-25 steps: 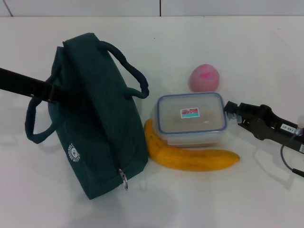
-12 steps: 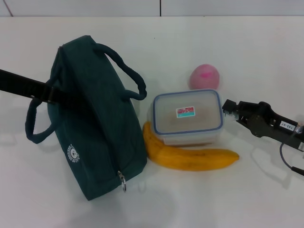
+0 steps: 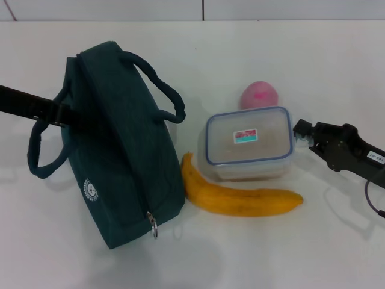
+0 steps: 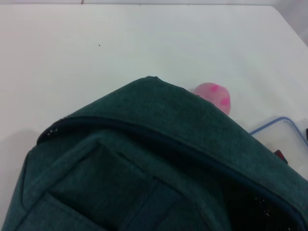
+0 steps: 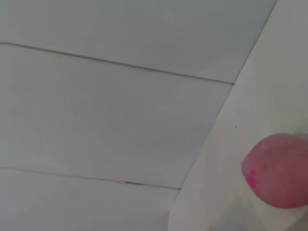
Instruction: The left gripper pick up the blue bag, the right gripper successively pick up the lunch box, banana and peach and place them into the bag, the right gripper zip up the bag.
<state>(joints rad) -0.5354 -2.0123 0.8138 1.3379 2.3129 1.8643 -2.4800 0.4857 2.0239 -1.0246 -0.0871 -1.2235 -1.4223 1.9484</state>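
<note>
The blue bag [image 3: 114, 150] stands tilted on the white table, its zipper pull [image 3: 153, 227] at the near end. My left gripper [image 3: 60, 112] reaches in from the left over the bag's handle and grips its side; the fingers are hidden by the fabric. The bag fills the lower part of the left wrist view [image 4: 144, 159]. My right gripper [image 3: 299, 133] is shut on the right edge of the clear, blue-rimmed lunch box [image 3: 249, 141], which is tilted and raised slightly. The banana [image 3: 240, 200] lies in front of the box. The pink peach [image 3: 260, 96] sits behind it and also shows in the right wrist view [image 5: 279, 171].
The white table [image 3: 289, 54] spreads behind and to the right of the objects. A wall runs along the table's far edge [image 3: 202, 9]. The right arm's cable [image 3: 373, 201] hangs near the table at the right.
The lunch box has shifted right and risen with my right gripper, moving off the banana. The bag and left arm have shifted slightly left.
</note>
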